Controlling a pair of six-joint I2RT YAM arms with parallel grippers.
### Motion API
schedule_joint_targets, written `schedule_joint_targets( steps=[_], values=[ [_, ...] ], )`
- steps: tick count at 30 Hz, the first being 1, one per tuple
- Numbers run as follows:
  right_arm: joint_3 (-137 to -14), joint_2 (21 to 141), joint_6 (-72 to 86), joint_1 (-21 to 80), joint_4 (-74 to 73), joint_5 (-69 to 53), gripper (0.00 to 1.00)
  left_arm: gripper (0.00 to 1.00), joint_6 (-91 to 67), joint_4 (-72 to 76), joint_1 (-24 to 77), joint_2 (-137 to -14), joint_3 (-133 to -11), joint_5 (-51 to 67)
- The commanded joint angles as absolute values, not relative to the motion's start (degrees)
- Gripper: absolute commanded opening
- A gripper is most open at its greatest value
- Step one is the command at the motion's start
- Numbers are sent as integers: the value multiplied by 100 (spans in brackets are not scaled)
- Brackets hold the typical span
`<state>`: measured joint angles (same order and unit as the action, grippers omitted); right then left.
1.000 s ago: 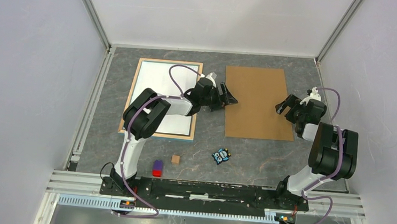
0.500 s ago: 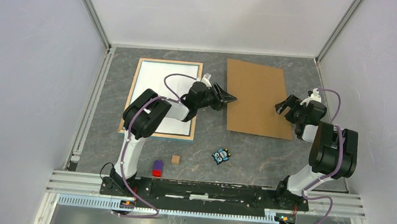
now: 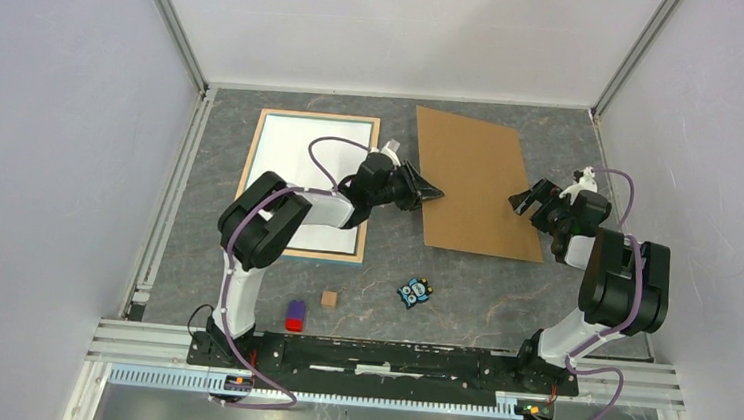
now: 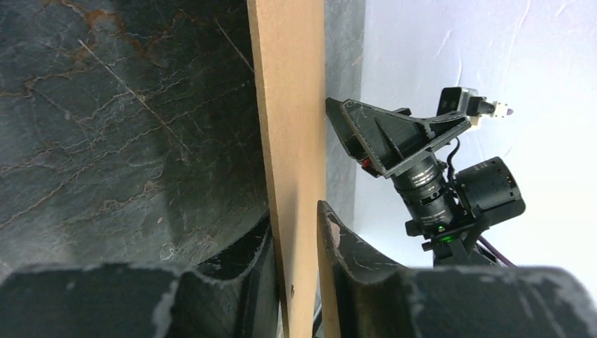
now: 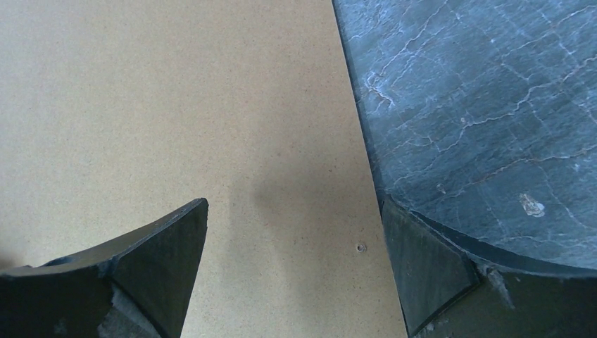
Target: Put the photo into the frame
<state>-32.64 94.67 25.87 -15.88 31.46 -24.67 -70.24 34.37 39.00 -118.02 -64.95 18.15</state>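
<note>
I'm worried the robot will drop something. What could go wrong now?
The left gripper pinches the brown backing board by one edge, so it might slip or twist. The open right gripper hangs over its opposite edge and could knock it. A swinging board might shift the photo in the frame.

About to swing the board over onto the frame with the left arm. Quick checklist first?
1. Grip: left gripper has a finger on each face of the backing board at its edge: ok.
2. Clearance: right gripper is open and straddles the board's right edge; whether it touches: cannot tell.
3. Seating: photo lies white back up inside the frame rim: ok.
4. Photo surface free: left arm hides part of it: cannot tell.
5. Alignment: board sits skewed to the frame: not ok.
</note>
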Motion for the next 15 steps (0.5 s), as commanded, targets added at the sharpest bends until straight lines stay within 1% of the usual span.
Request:
schedule_joint_targets(
  steps=[1,4,7,8,10,11,15],
  values=[
    [-3190,9475,2687,-1593,3120,-2749,98,28,-6400,2721,3966,-11427,-6948,1655],
    [-3221,9493,2655,-1619,3090,-2778,98,23,-6313,2381,3973,-11562,-7233,1755],
    [-3252,9419,2514,-1623,2936,-2647,98,20,-5949,1741,3981,-11643,-7635,1735],
    [-3260,9371,2451,-1621,2856,-2564,98,17,-5864,1611,3981,-11639,-7699,1725],
    [-3272,9287,2349,-1624,2731,-2447,98,5,-5757,1386,3984,-11599,-7796,1690],
    [-3272,9248,2313,-1625,2706,-2404,98,2,-5684,1260,3982,-11569,-7862,1690],
    [-3261,9117,2219,-1619,2609,-2274,98,2,-5157,528,3990,-11304,-8201,1651]
  ],
)
